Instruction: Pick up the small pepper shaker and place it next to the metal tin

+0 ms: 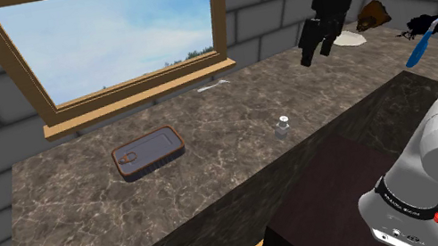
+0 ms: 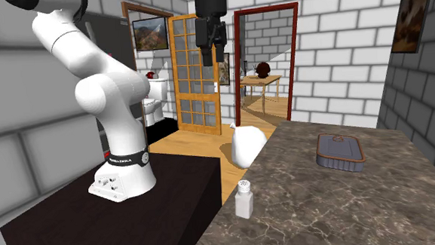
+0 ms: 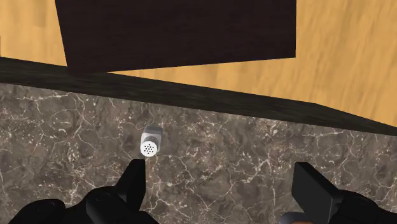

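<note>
I have the gripper [image 1: 315, 54] high over the counter [image 1: 67, 200], fingers [image 3: 135, 181] spread wide and empty. Beneath it the shaker [image 3: 150, 141] stands upright near the counter's edge by the stand [image 1: 330, 208]. The tin [image 1: 150, 152] lies flat mid-counter, well apart from the shaker.

Above shaker [image 1: 282, 126]: we see open air up to the raised tool [image 1: 310, 53].
Shaker to tin [image 1: 150, 152]: we see bare counter [image 1: 66, 196] between them.
Back edge: the window sill [image 1: 140, 94] bounds it.
</note>
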Robot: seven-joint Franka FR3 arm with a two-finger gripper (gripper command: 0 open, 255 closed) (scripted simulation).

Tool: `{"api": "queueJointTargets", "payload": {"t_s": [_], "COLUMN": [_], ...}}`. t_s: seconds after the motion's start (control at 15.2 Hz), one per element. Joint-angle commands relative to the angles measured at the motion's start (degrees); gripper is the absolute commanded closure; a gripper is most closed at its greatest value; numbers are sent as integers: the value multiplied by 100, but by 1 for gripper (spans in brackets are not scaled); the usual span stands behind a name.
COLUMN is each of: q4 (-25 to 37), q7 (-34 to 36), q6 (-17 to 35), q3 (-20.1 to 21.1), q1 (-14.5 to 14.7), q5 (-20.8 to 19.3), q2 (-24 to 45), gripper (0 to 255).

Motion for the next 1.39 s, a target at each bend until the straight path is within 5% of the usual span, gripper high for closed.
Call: {"api": "queueJointTargets", "payload": {"t_s": [0.0, 0.66, 1.32], "q4": [0, -1389, -1850], "q7": [0, -620, -1204], "q6": [0, 2304, 4986], "q3": [0, -296, -682], "q1": [0, -102, -190], "q5": [0, -412, -740], "q2": [0, 713, 2699], "gripper": [0, 0, 0]}}
